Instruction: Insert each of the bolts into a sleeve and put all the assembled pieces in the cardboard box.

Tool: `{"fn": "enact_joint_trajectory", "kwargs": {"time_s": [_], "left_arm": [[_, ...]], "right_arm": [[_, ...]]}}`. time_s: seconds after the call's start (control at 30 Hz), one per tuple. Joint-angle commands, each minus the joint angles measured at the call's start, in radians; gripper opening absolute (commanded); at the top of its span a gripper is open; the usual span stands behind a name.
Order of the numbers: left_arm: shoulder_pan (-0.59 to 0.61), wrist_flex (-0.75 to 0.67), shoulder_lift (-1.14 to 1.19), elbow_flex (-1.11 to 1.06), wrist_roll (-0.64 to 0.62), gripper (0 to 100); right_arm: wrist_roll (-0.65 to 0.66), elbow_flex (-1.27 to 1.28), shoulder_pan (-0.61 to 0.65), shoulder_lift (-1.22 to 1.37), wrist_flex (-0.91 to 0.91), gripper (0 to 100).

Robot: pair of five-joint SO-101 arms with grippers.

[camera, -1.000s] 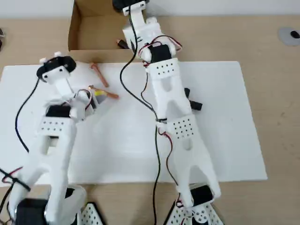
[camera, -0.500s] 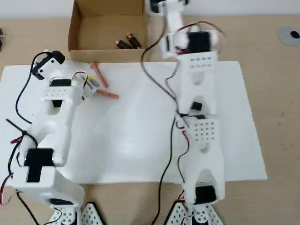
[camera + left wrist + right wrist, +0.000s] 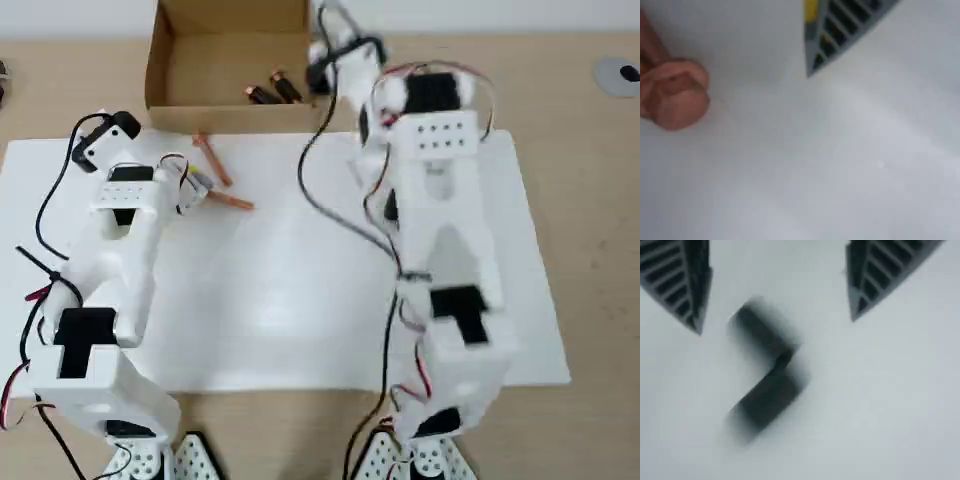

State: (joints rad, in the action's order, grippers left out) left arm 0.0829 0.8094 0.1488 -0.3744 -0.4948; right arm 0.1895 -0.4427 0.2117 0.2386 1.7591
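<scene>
A large white sheet point(image 3: 250, 300) lies flat directly beneath the left gripper point(image 3: 197, 182) and the right gripper point(image 3: 775, 324), reaching well out to either side of both. Its plain matt surface point(image 3: 840, 175) is the ground close under each of them. The sheet rests on a light wooden table point(image 3: 590, 220), whose bare top shows past the sheet on every side. A grey round disc point(image 3: 615, 75) with a dark spot sits on the table well off to the right gripper's right, clear of the sheet. A dark object point(image 3: 3, 80), too cut off to tell, lies far to the left gripper's left. A pale strip point(image 3: 80, 15) runs beyond both grippers, behind the table's far edge
</scene>
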Motion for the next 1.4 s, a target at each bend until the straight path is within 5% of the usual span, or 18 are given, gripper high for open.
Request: {"fn": "enact_joint_trajectory", "kwargs": {"time_s": [0.0,0.3,0.5,0.9,1.37], "left_arm": [[-0.011,-0.002,-0.013,0.049,-0.005,27],[-0.066,0.003,-0.015,0.048,0.051,27],[-0.074,0.003,-0.015,0.046,0.064,27],[-0.075,0.005,-0.016,0.041,0.064,27],[-0.114,-0.002,-0.016,0.037,0.068,27]], "right_arm": [[-0.026,0.318,-0.004,-0.265,-0.055,22.8],[-0.175,0.891,-0.166,-0.461,-0.671,22.8],[-0.279,1.007,-0.176,-0.389,-0.985,22.6],[-0.264,0.722,-0.166,-0.058,-0.825,22.6],[-0.571,0.717,-0.11,-0.137,-0.784,22.6]]}}
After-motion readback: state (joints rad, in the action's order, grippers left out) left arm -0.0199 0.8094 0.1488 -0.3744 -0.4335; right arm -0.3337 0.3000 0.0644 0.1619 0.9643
